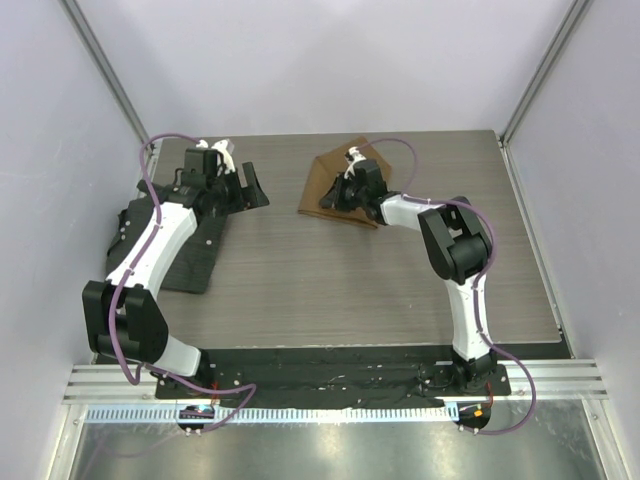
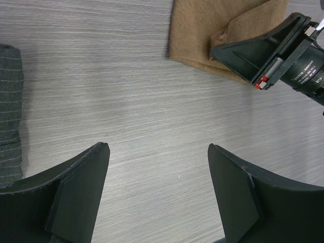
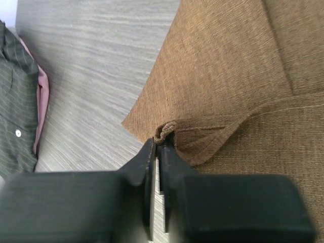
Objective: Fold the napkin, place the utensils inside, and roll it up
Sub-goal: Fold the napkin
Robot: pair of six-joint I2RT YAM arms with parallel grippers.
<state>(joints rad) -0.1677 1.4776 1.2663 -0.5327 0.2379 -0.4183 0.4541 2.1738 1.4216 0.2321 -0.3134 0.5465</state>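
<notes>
Right wrist: right tool (image 3: 159, 147) pinches napkin (image 3: 228, 76) corner.

The left gripper (image 2: 158, 152) is hovering, fingers spread wide, near the napkin (image 2: 192, 30), whose raised fold the right gripper (image 2: 216, 49) is pinching.

Only one patch of print showed. It was small white lettering on the black motor housing (image 2: 304, 65) behind the fingers of the right gripper (image 2: 218, 49), which sat toward the far edge of the tabletop. It looked like a single word in capitals, too small and blurred to read for sure. A tiny pale label (image 2: 318, 79) sat just below it, also unreadable. Nothing legible turned up in the overhead or right wrist views.
</notes>
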